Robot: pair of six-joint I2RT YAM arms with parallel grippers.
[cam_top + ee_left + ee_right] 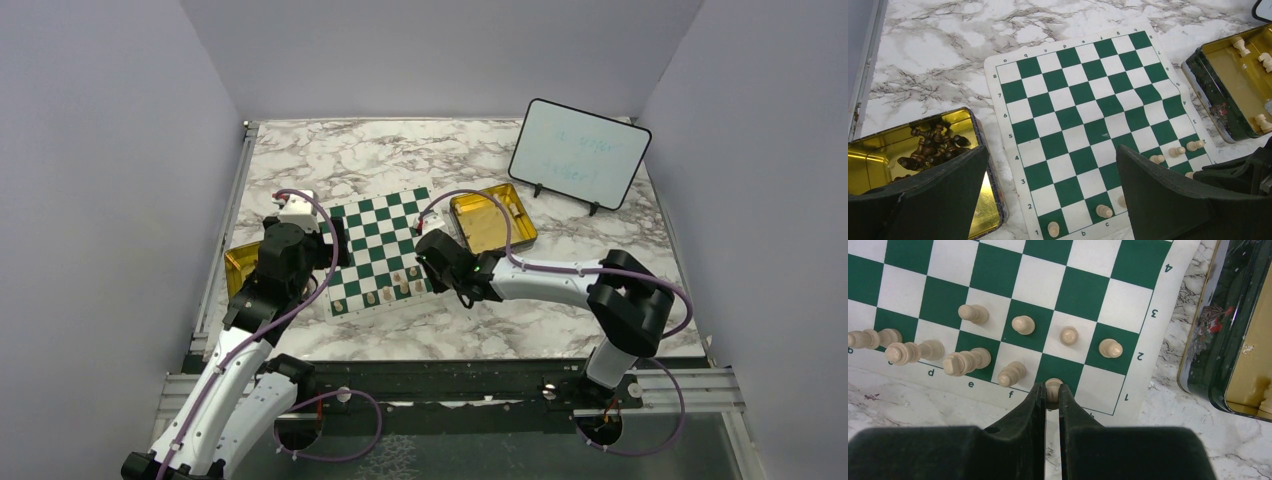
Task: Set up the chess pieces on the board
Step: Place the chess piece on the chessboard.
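Note:
The green-and-white board (380, 225) lies on the marble between my arms. Several cream chess pieces (1023, 325) stand or lie on its two near rows, mostly at the right end. My right gripper (1051, 390) is shut on one cream piece (1053, 385) at the green square on the board's near edge, next to the right corner. In the top view the right gripper (428, 280) sits at the board's near right corner. My left gripper (1052, 155) is open and empty above the board's left side (1083, 115), also seen from above (335, 248).
A gold tin (913, 122) with dark pieces (933, 145) lies left of the board. A second gold tin (1233, 80) holding a few cream pieces (1240, 46) lies to its right. A framed whiteboard (578, 155) stands at the back right.

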